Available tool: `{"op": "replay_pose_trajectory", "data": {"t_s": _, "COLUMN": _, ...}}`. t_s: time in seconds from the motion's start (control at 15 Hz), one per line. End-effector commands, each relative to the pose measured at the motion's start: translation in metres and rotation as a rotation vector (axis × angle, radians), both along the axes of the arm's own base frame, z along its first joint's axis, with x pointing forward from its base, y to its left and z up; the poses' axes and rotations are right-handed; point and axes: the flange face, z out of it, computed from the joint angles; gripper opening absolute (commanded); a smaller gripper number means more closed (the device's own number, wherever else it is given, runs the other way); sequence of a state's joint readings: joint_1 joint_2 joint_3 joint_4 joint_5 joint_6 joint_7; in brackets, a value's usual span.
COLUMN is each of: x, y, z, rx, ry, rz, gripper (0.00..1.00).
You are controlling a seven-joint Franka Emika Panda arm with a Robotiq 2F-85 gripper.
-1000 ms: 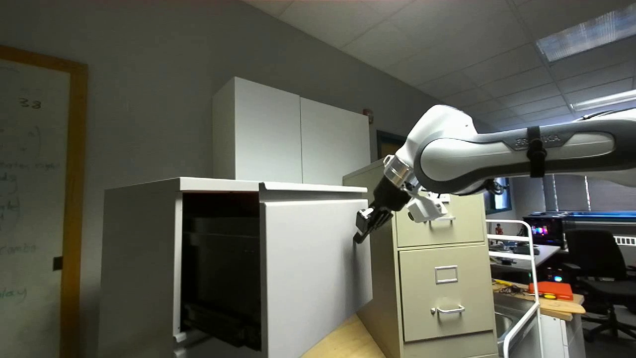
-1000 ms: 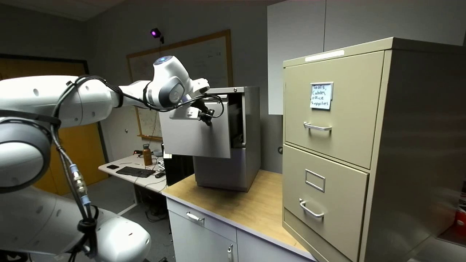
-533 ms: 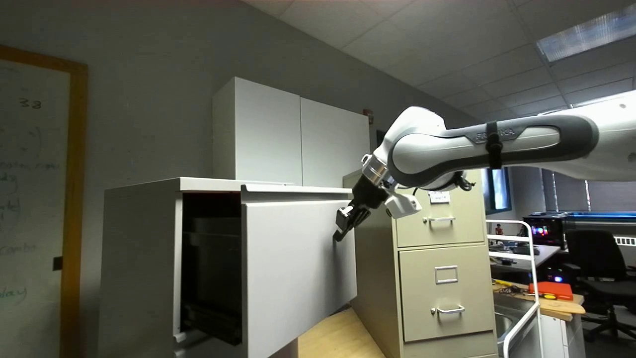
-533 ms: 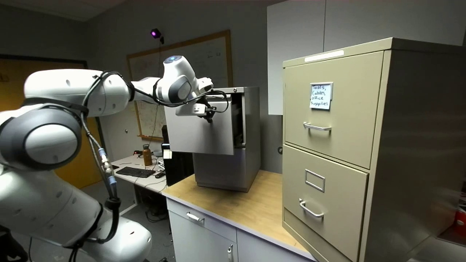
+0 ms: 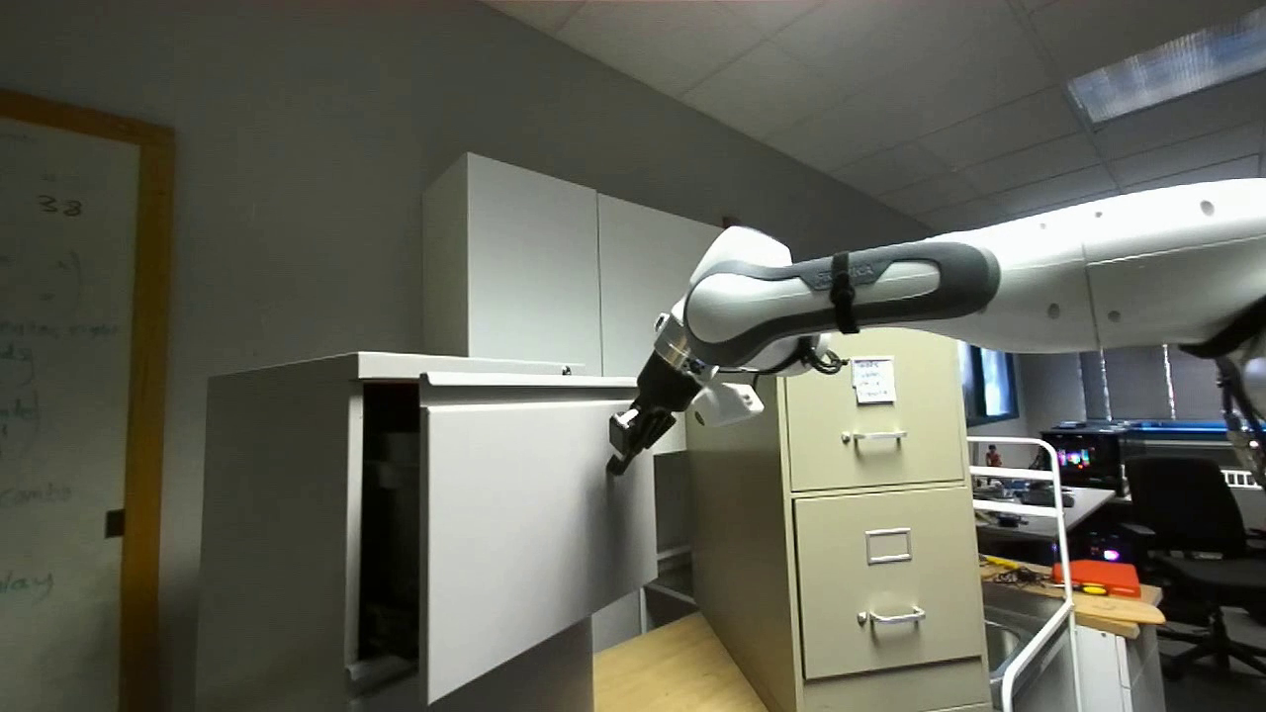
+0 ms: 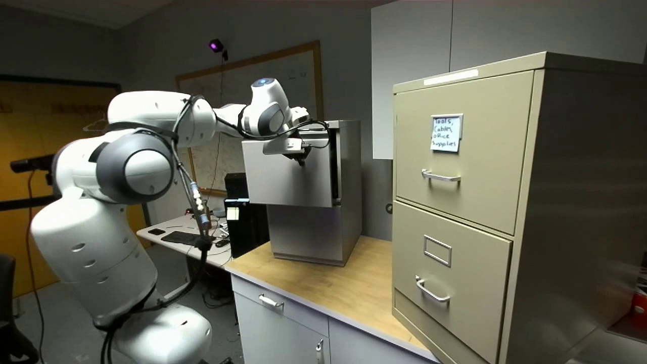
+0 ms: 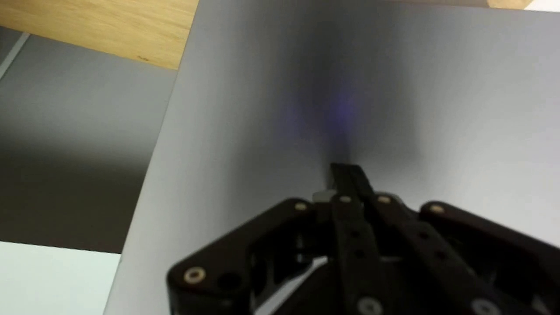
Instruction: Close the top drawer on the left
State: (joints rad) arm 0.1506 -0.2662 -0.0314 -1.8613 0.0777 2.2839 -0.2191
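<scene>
The top drawer (image 5: 524,534) juts from its cabinet (image 5: 277,534); the end effector (image 7: 349,167), jaws together, touches the drawer's front. I'd call this the push; next, press straight in until flush.

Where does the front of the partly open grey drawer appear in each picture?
In an exterior view: drawer front, below center, slightly left.
In an exterior view: drawer front, just left of center.
In the wrist view: drawer front, across the middle and right.
Shared landmark: the gripper, its tips at the drawer front.
</scene>
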Motion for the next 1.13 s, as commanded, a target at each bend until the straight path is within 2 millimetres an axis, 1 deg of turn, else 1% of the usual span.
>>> {"op": "replay_pose_trajectory", "data": {"t_s": 0.0, "x": 0.051, "y": 0.022, "z": 0.018, "rx": 0.008, "ry": -0.011, "rz": 0.069, "gripper": 0.03}}
{"op": "replay_pose_trajectory", "data": {"t_s": 0.27, "x": 0.09, "y": 0.041, "z": 0.024, "rx": 0.019, "ry": -0.009, "rz": 0.116, "gripper": 0.03}}
{"op": "replay_pose_trajectory", "data": {"t_s": 0.53, "x": 0.121, "y": 0.059, "z": 0.026, "rx": 0.012, "ry": -0.006, "rz": 0.15, "gripper": 0.03}}
{"op": "replay_pose_trajectory", "data": {"t_s": 0.8, "x": 0.14, "y": 0.067, "z": 0.033, "rx": 0.01, "ry": 0.002, "rz": 0.166, "gripper": 0.03}}
{"op": "replay_pose_trajectory", "data": {"t_s": 0.93, "x": 0.145, "y": 0.062, "z": 0.034, "rx": 0.006, "ry": 0.032, "rz": 0.166, "gripper": 0.03}}
{"op": "replay_pose_trajectory", "data": {"t_s": 1.07, "x": 0.147, "y": 0.061, "z": 0.034, "rx": 0.001, "ry": 0.052, "rz": 0.166, "gripper": 0.03}}
